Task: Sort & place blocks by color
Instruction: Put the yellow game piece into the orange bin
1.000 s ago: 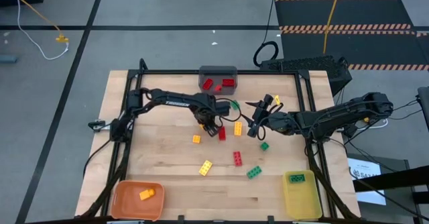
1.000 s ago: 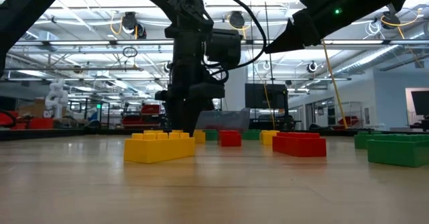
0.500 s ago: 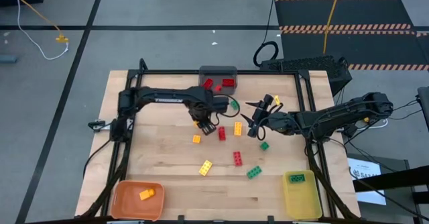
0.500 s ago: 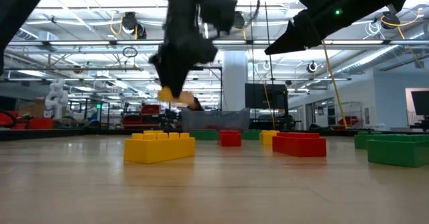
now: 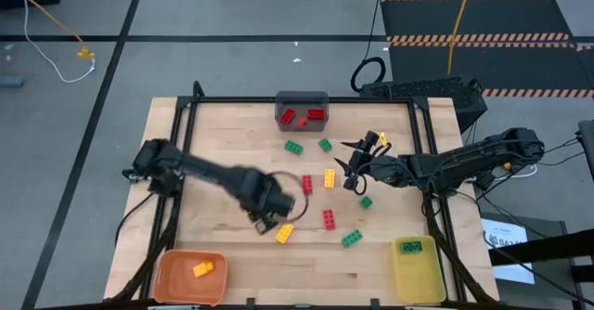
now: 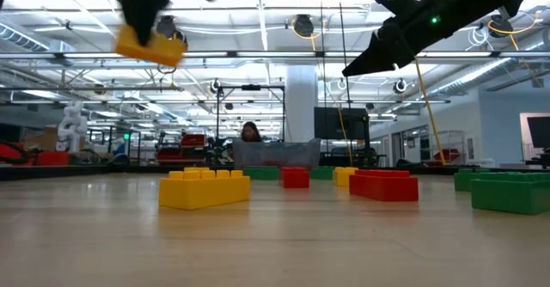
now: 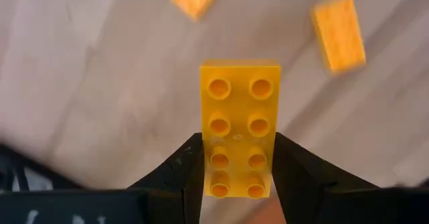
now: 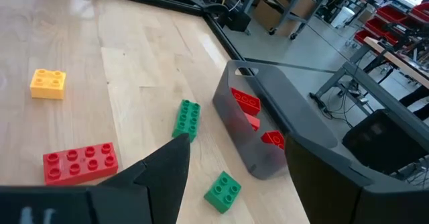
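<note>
Right, your bench (image 5: 223, 148) fills the middle of the high view, and three bins sit on it: a gray bin (image 5: 302, 100) at the upper edge holding red blocks (image 5: 288, 117), an orange bin (image 5: 181, 268) at the lower left holding one yellow block (image 5: 202, 269), and a yellow bin (image 5: 419, 275) at the lower right holding one green block (image 5: 410, 247).

Your left gripper (image 5: 268, 219) is low and left of centre in that view, above the bench, and it is clamped on a yellow two-by-four block (image 7: 238, 127); the left wrist view shows a finger pressed against each long side. In the low view that block rides high at the upper left.

Your right gripper (image 5: 354, 173) hangs right of centre, raised off the bench, with its fingers (image 8: 157, 174) spread apart and nothing between them.

Loose blocks lie scattered mid-bench: two green ones (image 5: 293, 147) below the gray bin, reds (image 5: 329, 219) and yellows (image 5: 329, 178) around the middle, another yellow (image 5: 284, 233) just beside your left gripper, and a green pair (image 5: 352, 238) lower right.
</note>
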`<state>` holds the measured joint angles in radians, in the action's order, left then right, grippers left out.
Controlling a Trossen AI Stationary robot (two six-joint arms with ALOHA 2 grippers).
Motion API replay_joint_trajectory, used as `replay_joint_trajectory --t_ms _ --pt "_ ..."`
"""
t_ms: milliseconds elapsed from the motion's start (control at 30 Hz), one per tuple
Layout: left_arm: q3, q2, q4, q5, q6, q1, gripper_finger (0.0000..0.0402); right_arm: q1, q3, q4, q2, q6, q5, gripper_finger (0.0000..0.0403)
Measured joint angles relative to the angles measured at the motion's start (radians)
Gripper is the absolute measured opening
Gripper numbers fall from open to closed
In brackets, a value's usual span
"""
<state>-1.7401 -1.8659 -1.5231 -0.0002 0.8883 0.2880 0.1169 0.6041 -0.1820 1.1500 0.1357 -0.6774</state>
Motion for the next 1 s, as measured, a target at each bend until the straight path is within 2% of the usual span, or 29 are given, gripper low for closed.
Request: replay_joint_trajectory --t_ms 100,300,533,867,1000 --pt "0.0 0.003 -0.039 0.005 0.127 0.099 0.0141 0.0 0.0 -0.001 0.0 -0.019 0.0 0.0233" --pt "0.0 0.003 -0.048 0.08 0.358 0.277 0.0142 0.0 0.0 -0.003 0.0 -0.034 0.0 0.0233" --pt "0.0 0.003 -0.048 0.171 0.579 0.437 0.0143 0.0 0.0 -0.003 0.0 -0.045 0.001 0.0233" --pt "0.0 0.003 0.011 0.169 0.721 0.582 0.0144 0.0 0.0 -0.004 0.0 -0.071 0.001 0.0233" --pt "0.0 0.002 0.013 0.161 0.743 0.607 0.0167 0.0 0.0 -0.004 0.0 -0.071 0.001 0.0233"
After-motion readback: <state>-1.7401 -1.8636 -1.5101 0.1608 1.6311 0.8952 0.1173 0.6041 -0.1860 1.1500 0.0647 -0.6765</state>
